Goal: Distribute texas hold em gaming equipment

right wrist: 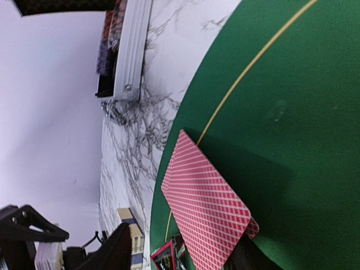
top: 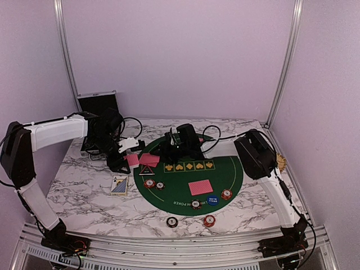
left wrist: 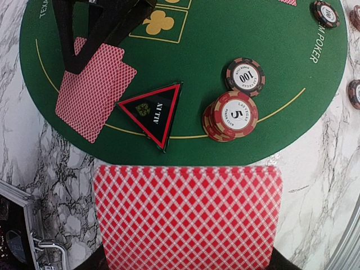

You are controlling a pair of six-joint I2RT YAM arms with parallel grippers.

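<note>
Now, at the green mat's [top: 185, 181] left rim, left fingers [left wrist: 97, 262] clamp a red-backed card [left wrist: 185, 216], long axis crosswise to them, well above the table; right fingers [left wrist: 66, 39] stand spread over two cards [left wrist: 93, 93] lying flat just inside that rim; the right arm seems nearer.

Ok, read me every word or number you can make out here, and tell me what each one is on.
"ALL IN": black triangular marker.
"100": lone chip, its small print blurred.
"5", "LAS VEGAS": top chip of the stack.
"POKER": green mat, word before it cut off.
Blue button: white print too small to read.
Large red-backed card: pattern only, no text.
</note>
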